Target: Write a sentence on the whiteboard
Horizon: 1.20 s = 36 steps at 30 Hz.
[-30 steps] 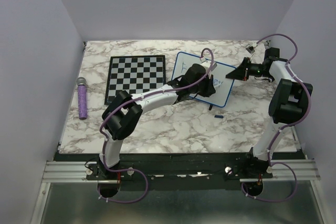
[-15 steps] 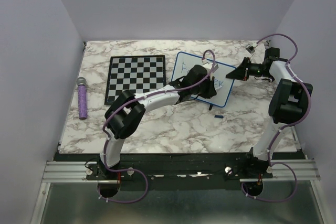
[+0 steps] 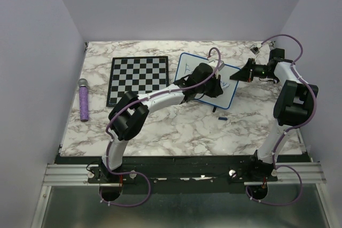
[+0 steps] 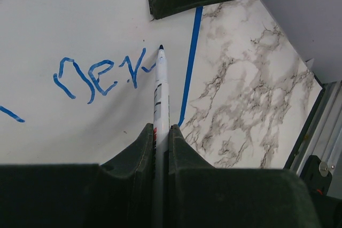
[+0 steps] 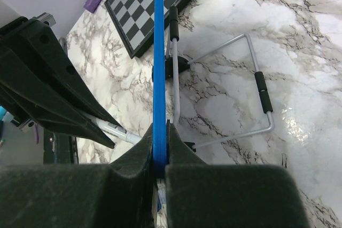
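Left wrist view: left claw (image 4: 161,137) pinches the marker (image 4: 160,86), tip on the whiteboard (image 4: 80,14) just ahead, beside the blue writing (image 4: 99,76). The right claw (image 5: 159,134) clamps the frame (image 5: 158,36). Best to use light pressure and short strokes.

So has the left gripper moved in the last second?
Yes, the left gripper has crept slightly right across the whiteboard, away from the chessboard.

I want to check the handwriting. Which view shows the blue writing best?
Left wrist view: the blue writing is large and sharp beside the marker. The top view shows only faint strokes, partly behind the left arm. The right wrist view sees the whiteboard edge-on, no writing.
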Available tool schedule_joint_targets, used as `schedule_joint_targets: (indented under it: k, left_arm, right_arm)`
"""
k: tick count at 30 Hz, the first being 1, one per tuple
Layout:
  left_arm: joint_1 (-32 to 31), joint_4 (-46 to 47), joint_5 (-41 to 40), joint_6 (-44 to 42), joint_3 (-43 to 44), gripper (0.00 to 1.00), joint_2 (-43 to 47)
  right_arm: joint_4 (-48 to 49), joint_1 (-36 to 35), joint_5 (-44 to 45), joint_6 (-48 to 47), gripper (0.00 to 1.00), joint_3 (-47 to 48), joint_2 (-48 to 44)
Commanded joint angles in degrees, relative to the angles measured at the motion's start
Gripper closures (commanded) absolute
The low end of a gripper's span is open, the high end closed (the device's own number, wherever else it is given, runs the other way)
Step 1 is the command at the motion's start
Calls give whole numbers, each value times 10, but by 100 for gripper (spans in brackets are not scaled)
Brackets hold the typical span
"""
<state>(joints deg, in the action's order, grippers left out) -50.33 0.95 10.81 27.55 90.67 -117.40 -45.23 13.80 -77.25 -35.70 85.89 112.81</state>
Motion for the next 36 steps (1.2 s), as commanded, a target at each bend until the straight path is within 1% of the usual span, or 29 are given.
schedule_joint_targets:
  k: [1,22,29,36]
  left_arm:
    - [4,-9,-14,4,18,100,-12]
    - [9,-9,-29,4,-30,100,12]
    - [12,-9,-34,1,-32,100,16]
    - [13,-2,-18,-2,-27,100,15]
  right_arm:
    - [-1,-4,18,-28,100,15,-12]
    - [-4,-4,18,-29,100,16,-11]
    - [-5,-4,18,-31,100,16,-11]
    - [-5,-4,18,-31,99,16,-11]
